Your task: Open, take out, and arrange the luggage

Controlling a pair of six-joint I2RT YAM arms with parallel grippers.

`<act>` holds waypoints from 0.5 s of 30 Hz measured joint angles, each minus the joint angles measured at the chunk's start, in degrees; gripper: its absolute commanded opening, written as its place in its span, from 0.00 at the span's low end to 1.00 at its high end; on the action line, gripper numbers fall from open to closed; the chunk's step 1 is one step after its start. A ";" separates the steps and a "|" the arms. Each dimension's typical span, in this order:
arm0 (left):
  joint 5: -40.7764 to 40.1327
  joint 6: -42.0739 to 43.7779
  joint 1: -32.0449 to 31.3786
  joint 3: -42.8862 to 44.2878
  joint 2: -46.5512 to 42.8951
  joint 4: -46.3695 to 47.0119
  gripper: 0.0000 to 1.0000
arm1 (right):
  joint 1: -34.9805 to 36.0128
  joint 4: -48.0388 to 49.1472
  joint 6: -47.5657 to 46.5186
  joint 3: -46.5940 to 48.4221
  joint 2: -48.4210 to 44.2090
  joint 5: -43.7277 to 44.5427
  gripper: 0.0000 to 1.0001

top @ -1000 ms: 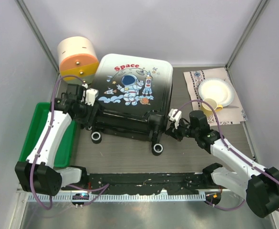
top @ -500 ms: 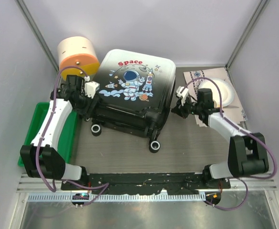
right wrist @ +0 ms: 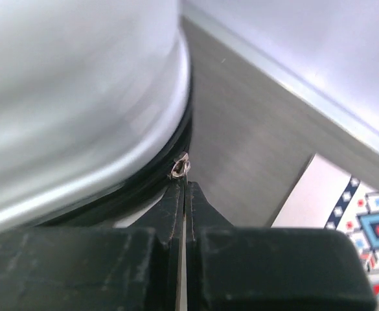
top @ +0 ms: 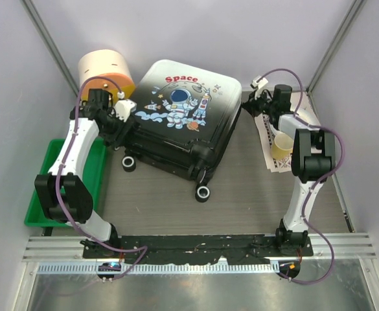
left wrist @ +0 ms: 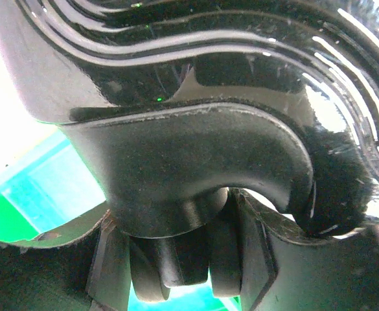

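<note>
Item: luggage (top: 179, 123), shut, on bench (top: 254, 194), swung round since a second ago; your right fingers (right wrist: 199, 207) pinch zip pull (right wrist: 180, 167), dragged to far corner, so unzipping under way; left fingers (left wrist: 108, 265) straddle wheel (left wrist: 176, 272), grip unclear.

The luggage (top: 179, 120) lies mid-bench (top: 241, 194). A cylinder (top: 105, 71) stands just beside its left rear corner. A tray (top: 40, 194) lies to its left and nearer. To its right lies a cloth (top: 267, 133) with a cup (top: 281, 146) on it. The left tool (top: 121, 120) sits against its left side, the right tool (top: 252, 103) at the zipper pull (right wrist: 180, 167) on its right rear corner.
</note>
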 measured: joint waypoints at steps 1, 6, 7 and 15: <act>0.33 0.42 0.33 0.42 0.52 0.28 0.00 | 0.04 0.46 1.09 2.78 2.25 0.26 0.01; 1.38 1.38 1.29 0.66 1.53 2.03 0.00 | 0.74 3.08 4.46 12.48 10.78 -0.33 0.26; 1.42 1.60 1.44 0.74 1.66 2.25 0.00 | 0.81 3.98 4.46 14.62 12.76 -0.46 0.26; 2.54 3.41 2.56 2.60 3.48 2.38 0.00 | 1.14 8.59 10.97 24.26 20.74 -2.05 0.64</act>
